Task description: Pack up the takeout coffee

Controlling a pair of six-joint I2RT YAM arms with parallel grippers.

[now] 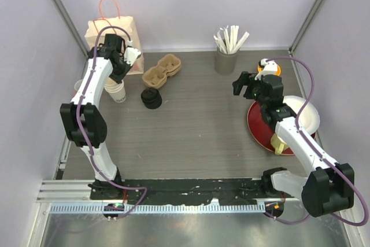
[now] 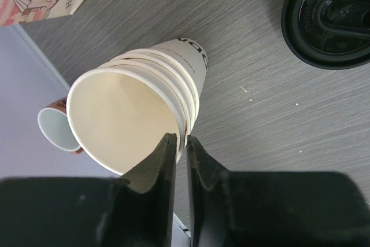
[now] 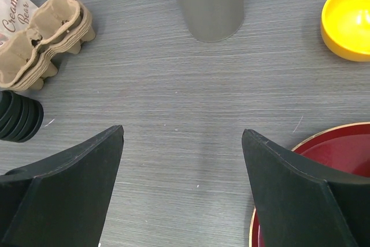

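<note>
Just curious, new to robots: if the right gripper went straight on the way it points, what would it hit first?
The right gripper would probably meet bare table first; the grey canister stands farther along, though depth is hard to judge.

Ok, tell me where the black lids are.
In the top view, the black lids sit left of centre, below the cardboard cup carrier and right of the nested cups.

Pink mug [image 2: 55,128] half behind the cup stack [image 2: 127,114], black lid [image 2: 329,21] partly off-frame.
</note>
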